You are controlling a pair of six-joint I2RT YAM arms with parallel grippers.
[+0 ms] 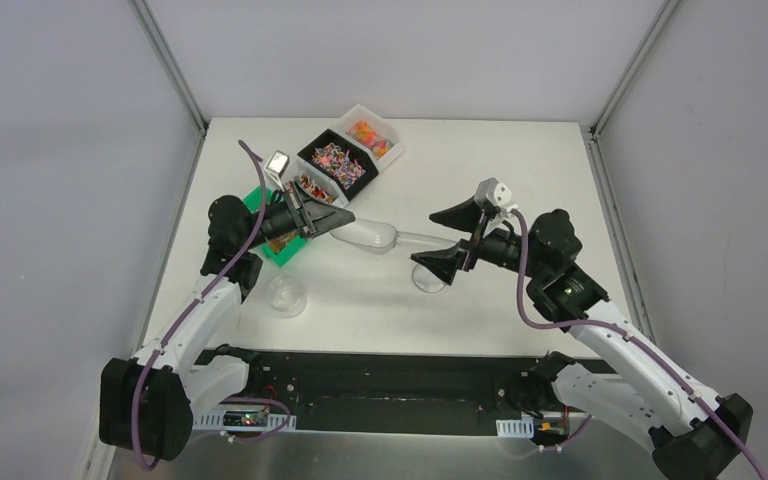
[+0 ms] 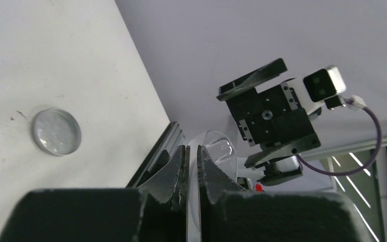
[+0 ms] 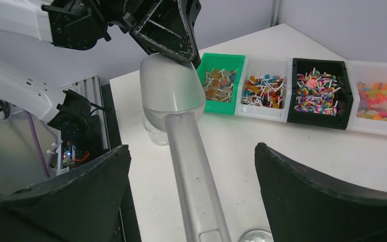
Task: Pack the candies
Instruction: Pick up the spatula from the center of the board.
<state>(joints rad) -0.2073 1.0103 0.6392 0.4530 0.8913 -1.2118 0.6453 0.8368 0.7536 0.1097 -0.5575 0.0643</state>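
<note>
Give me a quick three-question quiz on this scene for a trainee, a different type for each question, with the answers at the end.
1. True or false: the right gripper is shut on the handle of the clear scoop.
2. Which gripper holds the scoop by its bowl end? A) left gripper B) right gripper C) neither
3. Fill in: in the row of four bins, counting from the green bin, the black bin is the ____ one.

Key
1. False: its fingers are open, with the handle lying between them.
2. A.
3. Third.
</note>
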